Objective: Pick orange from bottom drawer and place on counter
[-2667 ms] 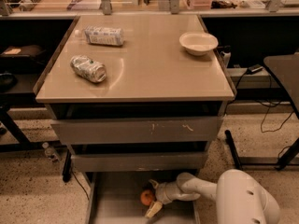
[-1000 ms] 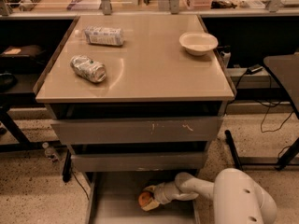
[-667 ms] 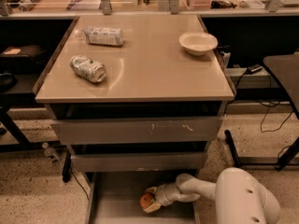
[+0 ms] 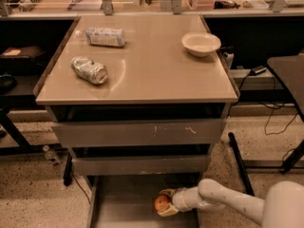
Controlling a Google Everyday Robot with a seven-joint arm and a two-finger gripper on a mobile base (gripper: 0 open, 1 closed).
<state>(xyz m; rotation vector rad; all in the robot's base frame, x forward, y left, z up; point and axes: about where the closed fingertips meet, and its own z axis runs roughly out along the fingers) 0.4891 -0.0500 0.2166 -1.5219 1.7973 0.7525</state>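
In the bottom drawer [image 4: 124, 204], the pincer [image 4: 164, 203] — seemingly gripping the orange [image 4: 161, 202] — shifted slightly right.

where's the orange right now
Low in the camera view, just right of centre, the orange is in the open bottom drawer, clasped by the gripper reaching in from the right.

Gripper [image 4: 164, 204], clasped on the orange [image 4: 161, 202], low in the open bottom drawer [image 4: 118, 208], the middle drawer front [image 4: 137, 165] close above. Counter [image 4: 156, 75]: free centre and front; can [image 4: 89, 70], bottle [image 4: 105, 36] left, bowl [image 4: 201, 43] right.
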